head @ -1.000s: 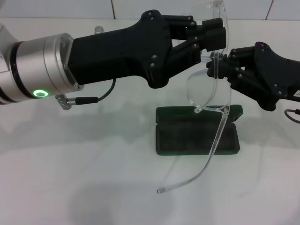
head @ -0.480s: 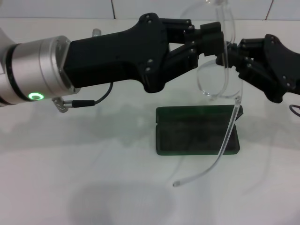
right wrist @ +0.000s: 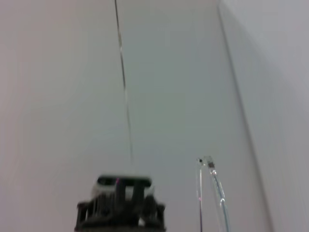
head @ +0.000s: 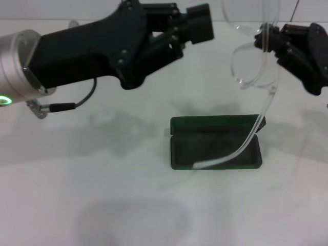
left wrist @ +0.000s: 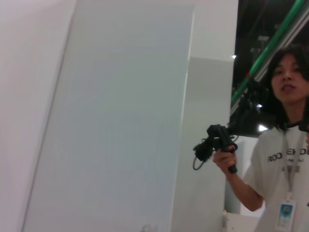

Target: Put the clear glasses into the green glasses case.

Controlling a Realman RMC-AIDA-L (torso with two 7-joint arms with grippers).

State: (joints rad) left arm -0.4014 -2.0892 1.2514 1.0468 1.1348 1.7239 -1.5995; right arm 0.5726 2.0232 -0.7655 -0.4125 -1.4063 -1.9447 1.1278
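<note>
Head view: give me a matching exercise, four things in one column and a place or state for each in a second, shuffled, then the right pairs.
Things:
1. clear glasses
2. green glasses case
3. left gripper
4. right gripper

States:
A. lies open on the table
B. holds the frame
C. hangs in the air, one arm trailing down over the case
D. off to the side, holding nothing

Pairs: 1-C, 2-A, 3-D, 4-B

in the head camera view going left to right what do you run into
left gripper → green glasses case, open on the table → clear glasses, hanging with one arm down over the case → right gripper, holding the glasses at the far right
</note>
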